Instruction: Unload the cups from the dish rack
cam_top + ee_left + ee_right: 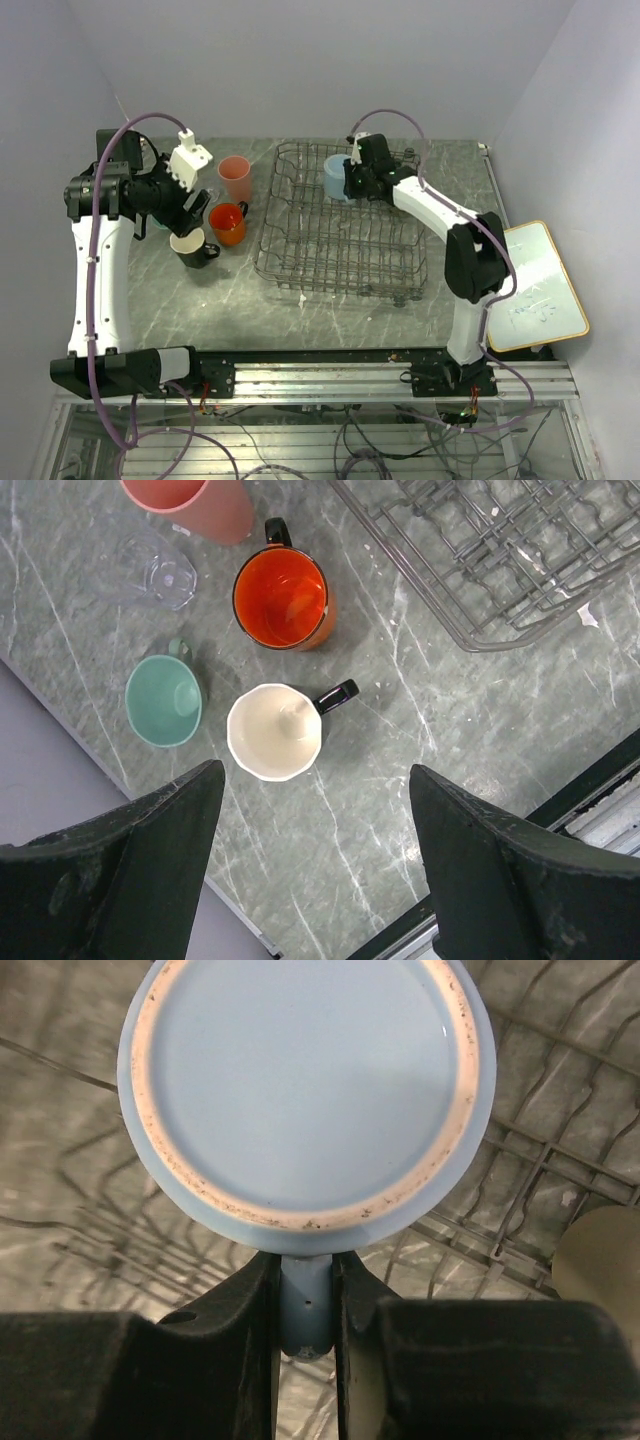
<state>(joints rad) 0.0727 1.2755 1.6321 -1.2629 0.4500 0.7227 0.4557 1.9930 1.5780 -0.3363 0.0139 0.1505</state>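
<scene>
The grey wire dish rack point(340, 235) stands mid-table. My right gripper point(349, 181) is at its far side, shut on the handle of the light-blue mug point(335, 176). In the right wrist view the mug point(305, 1090) shows its base, and its handle sits between my closed fingers point(255, 1310). My left gripper point(196, 214) is open and empty, above the black mug point(195, 247). In the left wrist view the black mug point(275, 730), cream inside, the orange mug point(282, 598), the mint-green cup point(163, 700) and the pink tumbler point(190, 500) stand on the table left of the rack point(500, 560).
A clear glass object point(160, 572) lies beside the pink tumbler. A beige round shape point(600, 1260), perhaps the beige cup, shows at the right edge of the right wrist view. A white board with an orange rim point(535, 285) lies at the table's right. The table's left edge point(90, 770) is close to the mint cup.
</scene>
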